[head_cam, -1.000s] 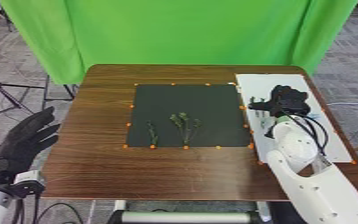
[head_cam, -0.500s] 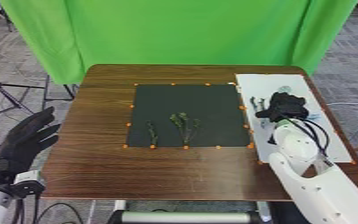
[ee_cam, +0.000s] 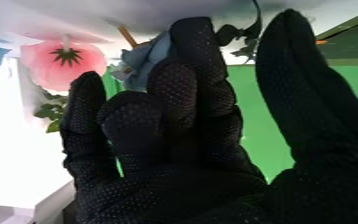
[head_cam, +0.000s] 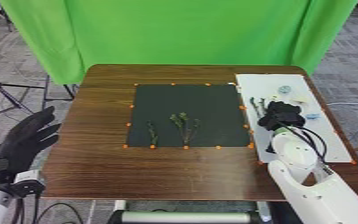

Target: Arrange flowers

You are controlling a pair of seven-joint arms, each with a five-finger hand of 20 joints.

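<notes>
Near the right edge of the desk (head_cam: pixel 91 165), the right hand (head_cam: pixel 280 116) was nearly closed, curled around the blue-grey flower (ee_cam: pixel 142 59); holding softly should protect it.

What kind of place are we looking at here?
Probably a robotics lab or test room: a green backdrop hangs behind the table, tripod legs stand to the left, and carpet tiles cover the floor.

No text, labels, brands, numbers or signs can be read on the counter (head_cam: pixel 87 172) or on anything around it.
</notes>
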